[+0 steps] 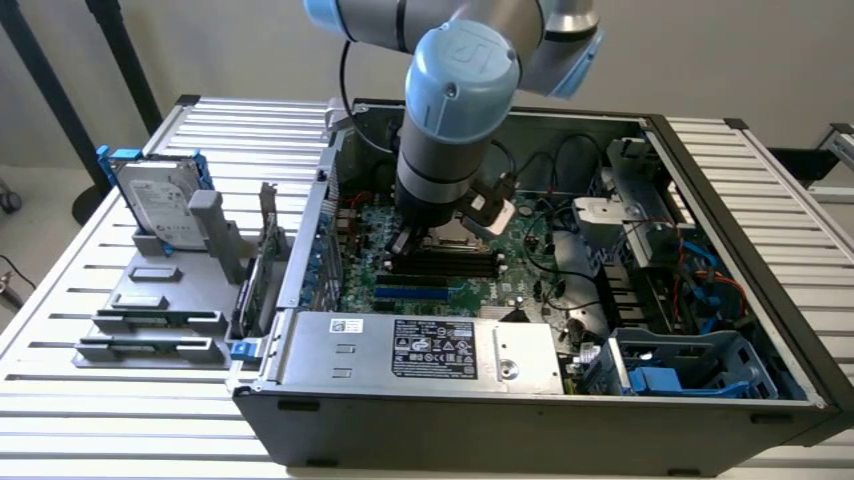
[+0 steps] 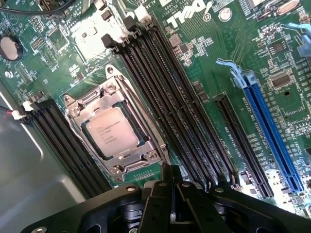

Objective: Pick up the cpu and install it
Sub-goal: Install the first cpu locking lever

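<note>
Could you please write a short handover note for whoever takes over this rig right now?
Tool: shut, holding nothing, hanging low inside the open computer case just above the motherboard.
Cpu: lying flat in its socket on the motherboard, silver top up, with the metal frame around it. The tool is beside it, not touching it.
Memory slots next to the socket are empty.
Done: the cpu has been picked up and set into the socket.
Left: whether the socket's latch is locked cannot be told from here; check it before moving on.
</note>
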